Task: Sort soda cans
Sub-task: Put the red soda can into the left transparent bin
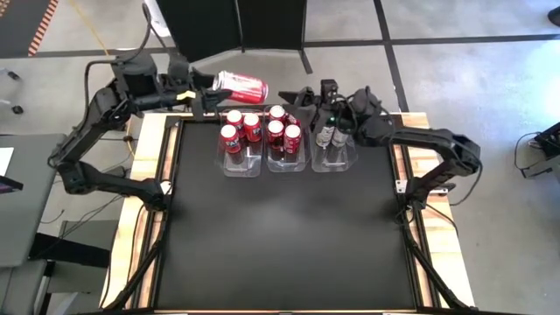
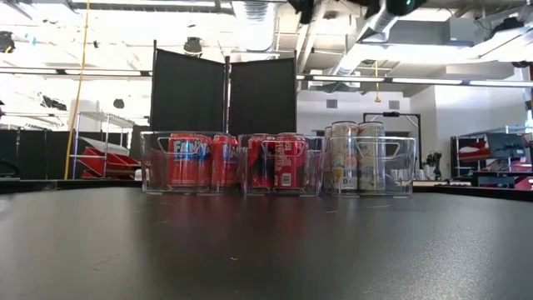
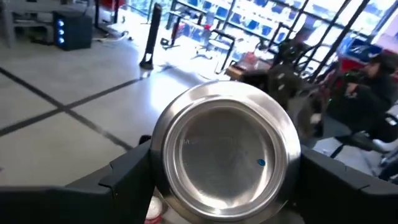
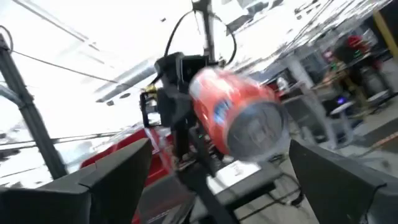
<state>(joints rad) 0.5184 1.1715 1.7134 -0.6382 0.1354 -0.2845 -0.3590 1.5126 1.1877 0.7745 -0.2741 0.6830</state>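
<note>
Now | left hand (image 1: 208, 90) grips red can (image 1: 241, 87) sideways | right hand (image 1: 308, 97) wide open, empty

Landmark: the middle bin (image 1: 288, 160) of three bins set side by side at the far edge of the counter (image 1: 289, 245).

- Left bin (image 1: 241, 162): touching or just beside the middle bin, on its left. Three upright cans (image 1: 242, 129) stand in it.
- Middle bin: four upright cans (image 1: 283, 131) stand in it.
- Right bin (image 1: 333, 157): just beside the middle bin, on its right. Upright cans (image 1: 331, 136) stand in it.
- Left end effector (image 1: 213, 90): above and behind the left bin, closed on a can lying sideways (image 1: 241, 87), clear of the counter.
- Right end effector (image 1: 302, 96): behind the middle bin, fingers spread, pointing toward the sideways can.
</note>
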